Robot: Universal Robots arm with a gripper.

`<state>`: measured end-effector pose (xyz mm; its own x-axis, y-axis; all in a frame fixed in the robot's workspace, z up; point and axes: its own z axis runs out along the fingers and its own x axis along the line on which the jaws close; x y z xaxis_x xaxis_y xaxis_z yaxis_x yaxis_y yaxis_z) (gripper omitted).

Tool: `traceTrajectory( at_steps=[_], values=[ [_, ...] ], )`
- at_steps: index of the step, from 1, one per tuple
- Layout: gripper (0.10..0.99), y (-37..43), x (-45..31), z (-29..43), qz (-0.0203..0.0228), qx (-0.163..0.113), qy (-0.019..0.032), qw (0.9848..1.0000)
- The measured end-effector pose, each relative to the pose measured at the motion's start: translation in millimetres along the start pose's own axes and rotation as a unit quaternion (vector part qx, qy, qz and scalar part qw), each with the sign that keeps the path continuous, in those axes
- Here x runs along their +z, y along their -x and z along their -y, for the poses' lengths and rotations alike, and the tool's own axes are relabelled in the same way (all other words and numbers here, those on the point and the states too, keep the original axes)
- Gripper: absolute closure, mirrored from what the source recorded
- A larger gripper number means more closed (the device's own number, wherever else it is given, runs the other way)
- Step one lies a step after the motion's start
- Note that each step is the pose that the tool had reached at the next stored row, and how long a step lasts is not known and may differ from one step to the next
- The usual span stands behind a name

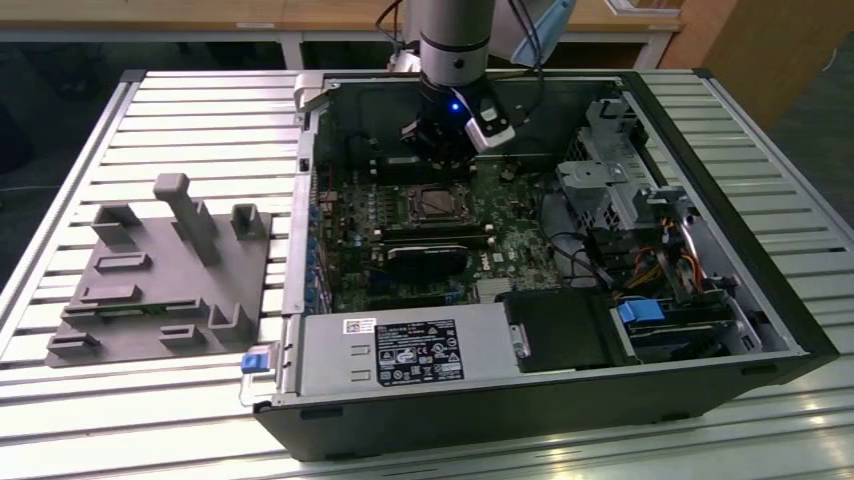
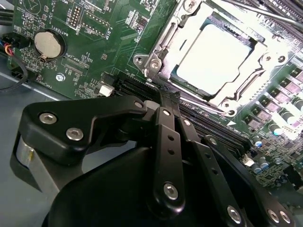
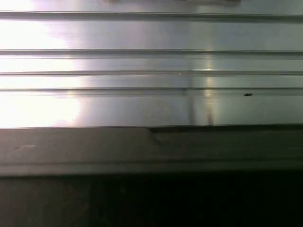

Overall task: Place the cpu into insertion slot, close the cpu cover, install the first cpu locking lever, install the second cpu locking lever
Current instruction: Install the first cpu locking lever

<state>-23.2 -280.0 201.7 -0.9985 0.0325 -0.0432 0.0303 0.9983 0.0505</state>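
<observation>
In the second wrist view the pale silver-beige square cpu (image 2: 218,57) sits inside the silver-rimmed insertion slot (image 2: 158,59), framed by the thin silver cpu cover (image 2: 258,78), at one o'clock from the black gripper (image 2: 166,98). Its fingers look closed together, holding nothing. The exterior view shows the gripper (image 1: 441,150) hanging at twelve o'clock above the socket (image 1: 434,203) in the open black computer case (image 1: 721,390).

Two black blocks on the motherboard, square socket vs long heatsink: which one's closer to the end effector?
The insertion slot, the square silver-rimmed one: it sits just in front of the end effector. The long black heatsink block lies beyond it, toward the power supply.
</observation>
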Motion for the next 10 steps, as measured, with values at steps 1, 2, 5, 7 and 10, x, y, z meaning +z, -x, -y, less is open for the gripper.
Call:
traceTrajectory(
  at_steps=[1, 2, 5, 7, 10],
  values=[
    [0.980, 0.0, -0.1, 0.0, 0.0000, 0.000, 0.0001, 1.0000],
    [0.980, 0.1, -0.1, 0.0, 0.0001, 0.000, -0.0001, 1.0000],
    [0.980, 0.0, 0.0, 0.0, 0.0002, 0.000, -0.0052, 1.0000],
    [0.980, 0.0, 0.5, -0.1, 0.0004, 0.000, -0.0101, 0.9999],
    [0.980, 0.0, 1.9, -0.1, 0.0005, -0.001, -0.0157, 0.9999]
  ],
)
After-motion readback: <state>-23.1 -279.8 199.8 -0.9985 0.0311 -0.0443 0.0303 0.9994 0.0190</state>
